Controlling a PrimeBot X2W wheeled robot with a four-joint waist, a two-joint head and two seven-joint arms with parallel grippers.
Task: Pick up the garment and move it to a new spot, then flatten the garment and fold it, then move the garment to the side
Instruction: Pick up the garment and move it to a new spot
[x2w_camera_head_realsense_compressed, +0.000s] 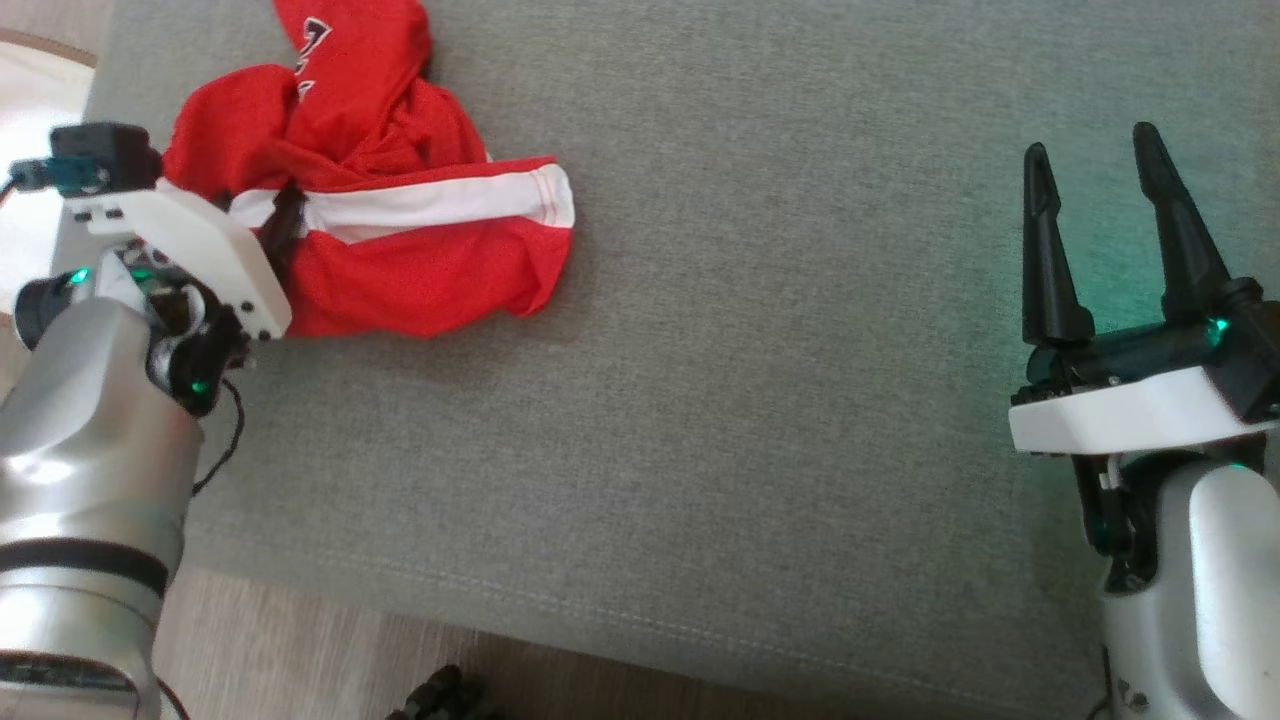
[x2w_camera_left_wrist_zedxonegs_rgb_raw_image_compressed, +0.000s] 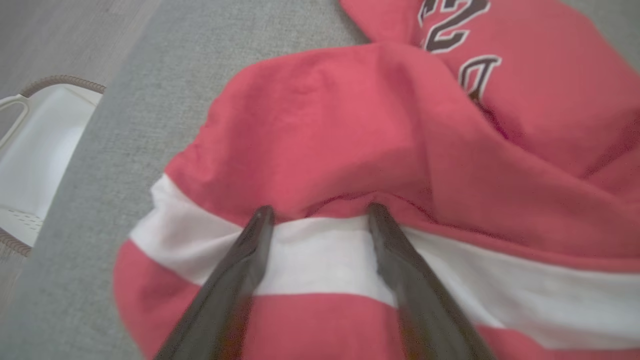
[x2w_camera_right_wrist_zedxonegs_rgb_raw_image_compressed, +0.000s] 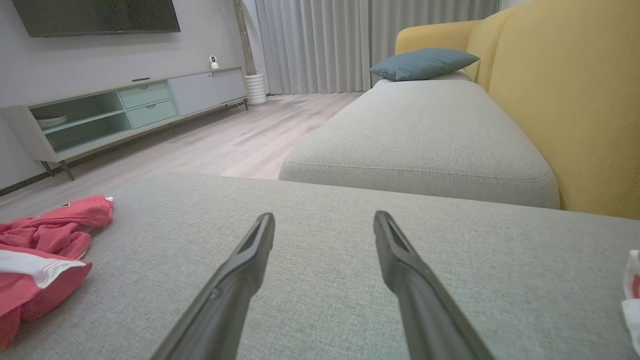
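Head view gives you the crumpled red jersey garment with a white band and dark lettering (x2w_camera_head_realsense_compressed: 400, 230), bunched at the far left of the grey woven seat cushion (x2w_camera_head_realsense_compressed: 750, 400), near that cushion's left edge. Your left gripper (x2w_camera_left_wrist_zedxonegs_rgb_raw_image_compressed: 320, 212) is down on it. In the left wrist view its two dark fingers stand wide apart, both tips touching the cloth where the white band meets a red fold above it. The white band lies flat between the fingers and nothing is pinched, so read that gripper as open. Your right gripper (x2w_camera_head_realsense_compressed: 1092, 145) sits at the lower right of the head view, well apart from the garment, with its fingers spread and pointing up the picture over bare cushion. It is open too and holds nothing. From the right wrist view you see the garment low at the left, lying on the cushion. A yellow upholstered sofa back (x2w_camera_right_wrist_zedxonegs_rgb_raw_image_compressed: 575, 100) is to the right, and a teal pillow (x2w_camera_right_wrist_zedxonegs_rgb_raw_image_compressed: 425, 62) lies on a farther grey seat.
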